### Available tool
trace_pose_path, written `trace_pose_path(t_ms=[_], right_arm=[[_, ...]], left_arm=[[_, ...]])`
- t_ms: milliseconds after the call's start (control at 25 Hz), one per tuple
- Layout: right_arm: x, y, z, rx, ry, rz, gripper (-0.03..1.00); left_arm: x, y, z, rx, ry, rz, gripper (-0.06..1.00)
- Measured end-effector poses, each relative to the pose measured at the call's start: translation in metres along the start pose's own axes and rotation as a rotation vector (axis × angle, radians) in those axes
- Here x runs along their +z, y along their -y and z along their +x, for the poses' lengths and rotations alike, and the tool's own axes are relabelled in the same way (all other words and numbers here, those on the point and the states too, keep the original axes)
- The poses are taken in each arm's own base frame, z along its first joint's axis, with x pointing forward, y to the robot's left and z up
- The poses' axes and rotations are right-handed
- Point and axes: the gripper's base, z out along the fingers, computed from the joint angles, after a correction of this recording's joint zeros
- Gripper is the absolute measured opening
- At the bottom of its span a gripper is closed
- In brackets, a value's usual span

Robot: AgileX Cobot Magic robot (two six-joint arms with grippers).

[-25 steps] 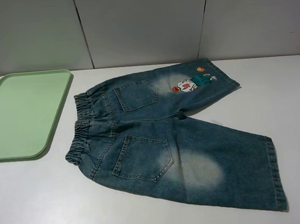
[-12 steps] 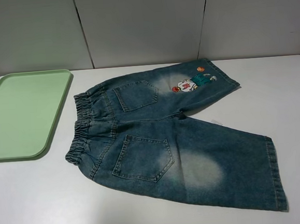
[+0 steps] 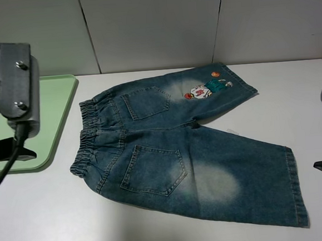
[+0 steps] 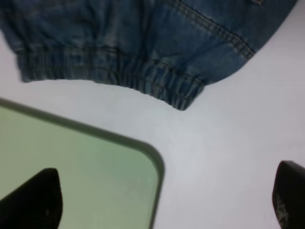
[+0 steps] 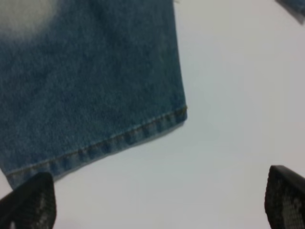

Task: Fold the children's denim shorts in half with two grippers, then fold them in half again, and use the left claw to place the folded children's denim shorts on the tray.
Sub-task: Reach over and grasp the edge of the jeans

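At the left, the left claw (image 4: 162, 202) is held spread wide and empty over a corner of the tray (image 3: 56, 106). The children's denim shorts (image 3: 169, 148) are laid flat and unfolded on the white table (image 3: 40, 219), just beside the tray, waistband towards it. The right gripper (image 5: 157, 202) is likewise spread and empty beside a leg hem.
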Motion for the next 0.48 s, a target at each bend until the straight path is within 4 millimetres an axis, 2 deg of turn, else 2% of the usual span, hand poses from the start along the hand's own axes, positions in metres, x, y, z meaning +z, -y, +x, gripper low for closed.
trace_pose_path(t_ms=[160,320,480], right_arm=[[0.023,-0.007,0.001,-0.089,-0.037,-0.042,0.66],[0.047,-0.030,0.020,-0.233,-0.052,-0.079,0.66],[0.057,-0.045,0.034,-0.321,-0.001,-0.045,0.66]], left_arm=[[0.025,-0.005,-0.007,0.022,-0.055,0.047,0.87],[0.044,-0.008,-0.014,0.035,-0.058,0.058,0.87],[0.069,-0.003,-0.014,0.050,-0.041,0.054,0.87]])
